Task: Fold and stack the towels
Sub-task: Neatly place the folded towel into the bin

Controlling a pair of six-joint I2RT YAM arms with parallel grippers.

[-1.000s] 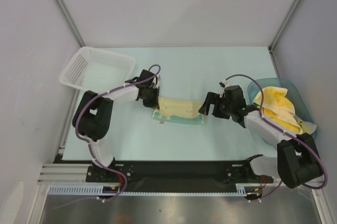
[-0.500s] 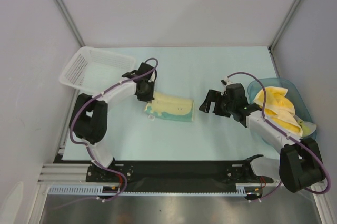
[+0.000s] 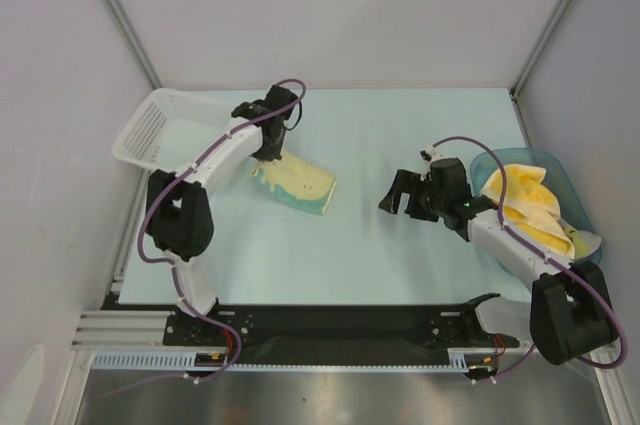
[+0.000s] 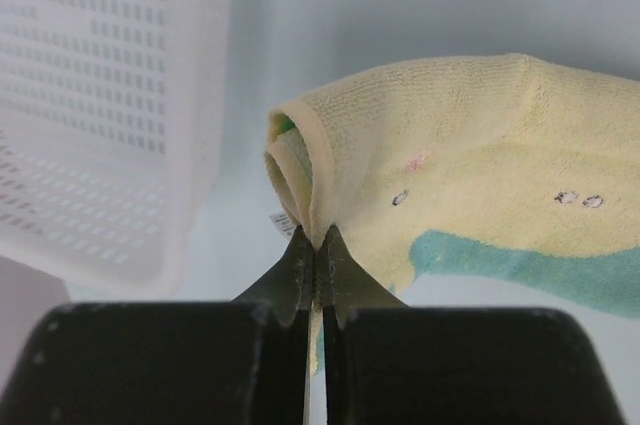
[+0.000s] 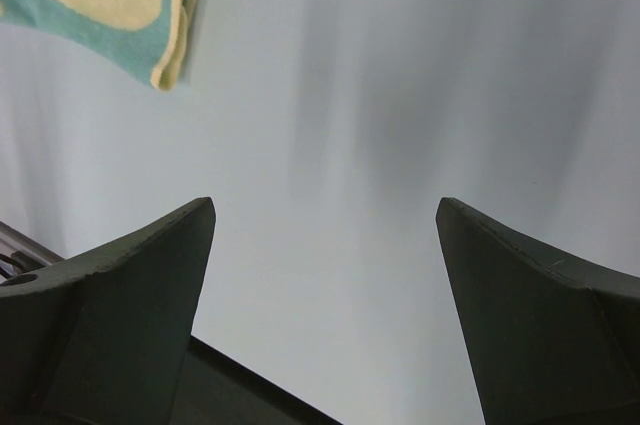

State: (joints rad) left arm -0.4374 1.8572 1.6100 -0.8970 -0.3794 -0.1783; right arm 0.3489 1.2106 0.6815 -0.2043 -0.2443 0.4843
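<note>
No writing can be read anywhere; the small tag [image 4: 283, 222] on the towel [image 4: 480, 165] is too blurred.

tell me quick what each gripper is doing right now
Left gripper: shut on the edge of the folded yellow and teal towel.
Right gripper: open, holding nothing.

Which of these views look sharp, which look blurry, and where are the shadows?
Top external view: even, diffuse light, only faint shadows on the table. Left wrist view: the towel weave is crisp, the mesh basket soft and washed out. Right wrist view: the open right end effector is dark and slightly soft, with blurred shadow bands on the table behind it.
</note>
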